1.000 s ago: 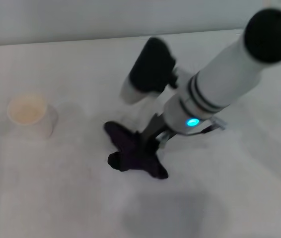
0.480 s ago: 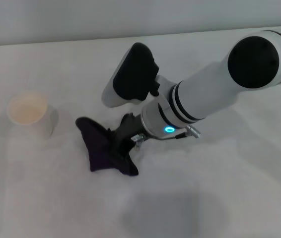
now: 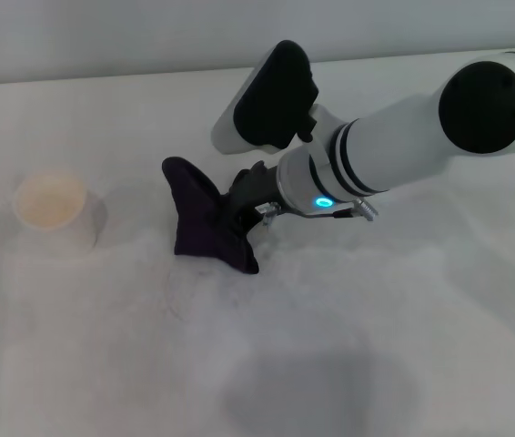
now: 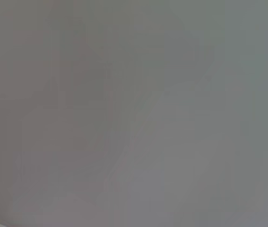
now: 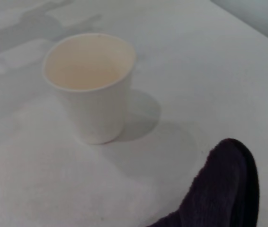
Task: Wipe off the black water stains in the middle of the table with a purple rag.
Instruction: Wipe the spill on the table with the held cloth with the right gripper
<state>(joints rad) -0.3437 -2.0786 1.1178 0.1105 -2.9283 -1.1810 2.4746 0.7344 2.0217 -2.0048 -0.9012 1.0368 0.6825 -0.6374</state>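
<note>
The purple rag (image 3: 205,220) lies bunched on the white table (image 3: 348,364) near its middle. My right gripper (image 3: 244,205) is shut on the rag's right side and presses it onto the tabletop. The rag's upper corner sticks up, and it also shows in the right wrist view (image 5: 219,194). No round black stain shows anywhere; a faint ring mark (image 3: 189,291) lies on the table just in front of the rag. The left arm is out of the head view, and the left wrist view shows only a blank grey surface.
A white paper cup (image 3: 53,211) stands upright at the left of the table, a hand's width from the rag; it shows close in the right wrist view (image 5: 92,85). The table's far edge meets a grey wall (image 3: 103,36).
My right gripper dragged the rag left across the table, then back right and toward the far side. The rag has bunched up more and its corner now points up.
</note>
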